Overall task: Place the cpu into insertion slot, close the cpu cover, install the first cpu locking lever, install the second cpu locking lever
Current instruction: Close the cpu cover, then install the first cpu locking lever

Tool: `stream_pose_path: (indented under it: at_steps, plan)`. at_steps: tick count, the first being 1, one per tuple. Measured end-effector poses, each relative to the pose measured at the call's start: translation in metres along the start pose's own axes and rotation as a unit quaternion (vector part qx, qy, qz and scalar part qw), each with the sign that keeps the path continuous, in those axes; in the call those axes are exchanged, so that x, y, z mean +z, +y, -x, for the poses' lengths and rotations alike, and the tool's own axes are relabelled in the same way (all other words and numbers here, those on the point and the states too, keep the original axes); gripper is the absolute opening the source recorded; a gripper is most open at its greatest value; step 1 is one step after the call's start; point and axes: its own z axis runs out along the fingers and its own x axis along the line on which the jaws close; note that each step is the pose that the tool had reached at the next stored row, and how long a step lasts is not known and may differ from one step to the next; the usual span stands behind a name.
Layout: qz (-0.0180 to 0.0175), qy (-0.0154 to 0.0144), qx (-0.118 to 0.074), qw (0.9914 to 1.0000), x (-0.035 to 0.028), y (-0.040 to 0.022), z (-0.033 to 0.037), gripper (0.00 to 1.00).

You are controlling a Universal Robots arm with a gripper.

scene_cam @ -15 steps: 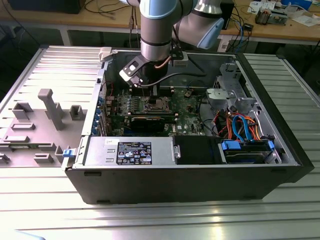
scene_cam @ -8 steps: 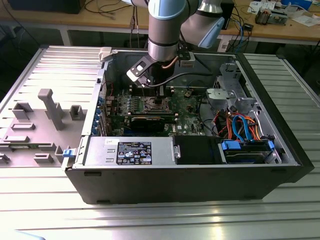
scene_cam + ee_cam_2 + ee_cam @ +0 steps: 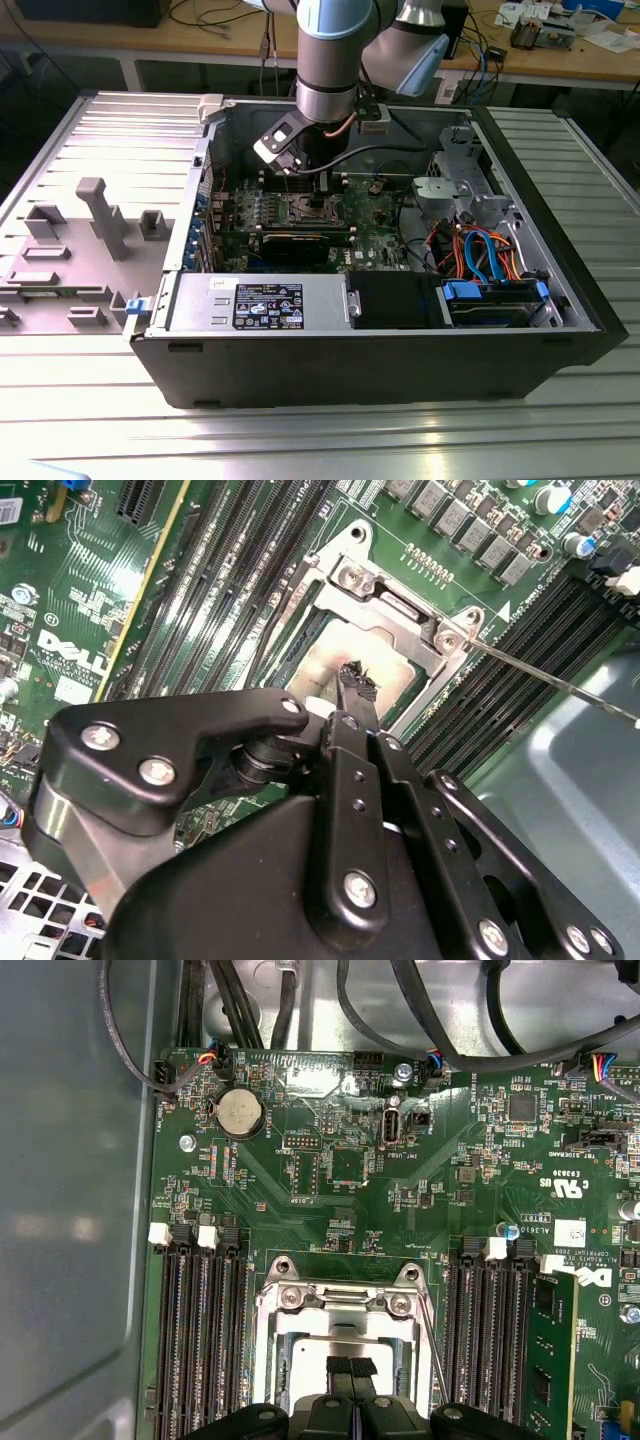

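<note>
The cpu (image 3: 322, 666) lies in the insertion slot (image 3: 314, 208) on the green board, its silver top (image 3: 300, 1355) showing through the cut-out. The cpu cover (image 3: 338, 1303) lies down over it as a silvery frame (image 3: 392, 608). My gripper (image 3: 355, 680) hangs straight over the socket, fingertips (image 3: 340, 1368) pressed together at the cpu's top, nothing between them. In the exterior view the gripper (image 3: 318, 195) reaches down into the open case. A thin metal locking lever (image 3: 560, 682) sticks out from the socket's corner, and the lever (image 3: 427, 1328) runs along one side of the frame.
Long black memory slots (image 3: 195, 1350) flank the socket on both sides. A coin battery (image 3: 239, 1113) and black cables (image 3: 420, 1020) sit beyond it. The case holds a power supply (image 3: 260, 303) and drive cage with blue and orange cables (image 3: 485, 255).
</note>
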Motion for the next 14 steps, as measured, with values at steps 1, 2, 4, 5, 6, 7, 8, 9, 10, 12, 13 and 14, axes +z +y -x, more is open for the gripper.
stream_pose_path:
  at_steps: [1,2,4,5,6,7,8,9,10,12,13,14]
  plan:
    - [0.0000,0.0000,0.000,1.00000,0.0000,0.0000,0.0000,0.11]
    - [0.0000,0.0000,0.000,1.00000,0.0000,0.0000,0.0000,0.11]
    - [0.0000,0.0000,0.000,1.00000,0.0000,0.0005,0.0000,0.11]
    - [0.0000,0.0000,0.000,1.00000,0.0001,0.0012,0.0000,0.11]
    - [0.0000,0.0000,0.000,1.00000,0.0001,0.0032,0.0002,0.11]
    - [0.0000,0.0000,0.000,1.00000,0.0001,0.0034,0.0002,0.11]
    - [0.0000,0.0000,0.000,1.00000,0.0001,0.0033,0.0002,0.11]
    - [0.0000,0.0000,0.000,1.00000,0.0001,0.0038,0.0002,0.11]
    - [0.0000,0.0000,0.000,1.00000,0.0001,0.0042,0.0002,0.11]
    - [0.0000,0.0000,0.000,1.00000,0.0001,0.0043,0.0002,0.11]
    - [0.0000,0.0000,0.000,1.00000,0.0001,0.0043,0.0002,0.11]
    - [0.0000,0.0000,0.000,1.00000,0.0001,0.0043,0.0002,0.11]
